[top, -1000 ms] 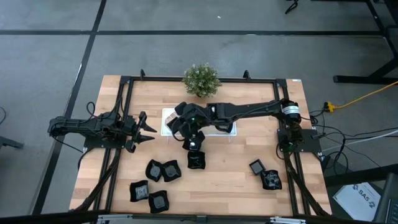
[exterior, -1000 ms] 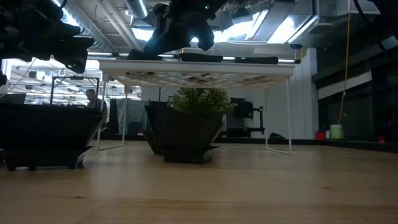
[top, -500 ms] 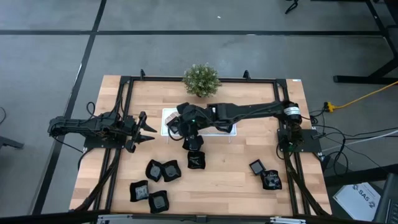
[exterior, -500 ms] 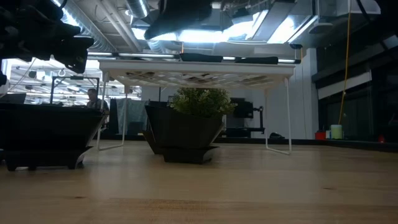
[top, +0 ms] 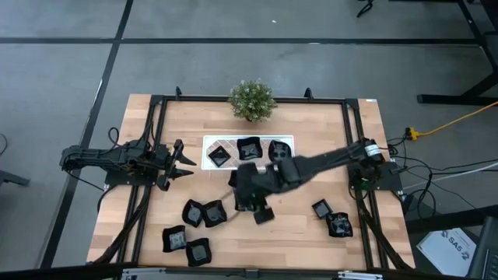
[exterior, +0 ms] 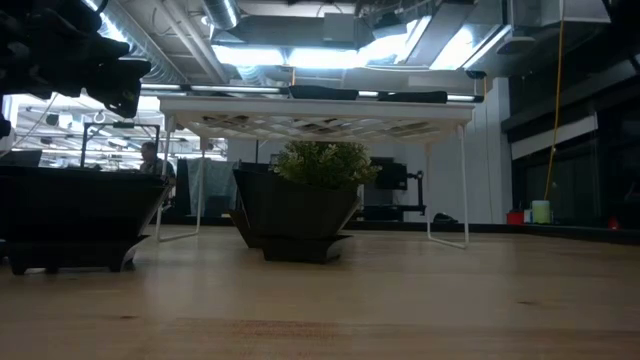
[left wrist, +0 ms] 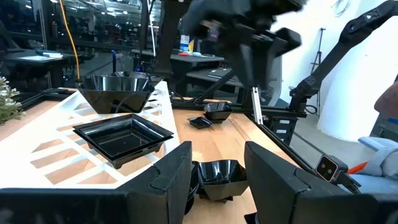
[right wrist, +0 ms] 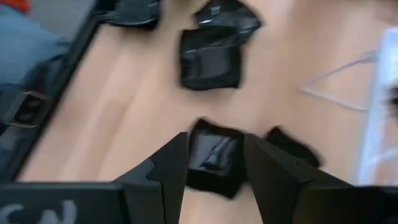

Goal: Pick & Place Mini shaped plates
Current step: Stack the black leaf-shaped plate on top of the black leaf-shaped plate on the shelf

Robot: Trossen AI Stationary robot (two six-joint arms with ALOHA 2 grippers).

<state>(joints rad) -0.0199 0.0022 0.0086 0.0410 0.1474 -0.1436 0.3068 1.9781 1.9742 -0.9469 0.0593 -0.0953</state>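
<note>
Bare wood (top: pixel 292 222) around right gripper (top: pixel 250 204), jaws apart above 1 plate (right wrist: pixel 214 154); left gripper (top: pixel 180 162) open.

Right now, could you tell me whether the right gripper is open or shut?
Open. In its wrist view the right gripper has its two fingers spread apart, above a black plate that lies on the table, not gripped.

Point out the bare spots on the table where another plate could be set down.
Bare wood lies between the potted plant and the white tray, and between the right gripper and the two plates near the right edge. The front-left plates are crowded.
</note>
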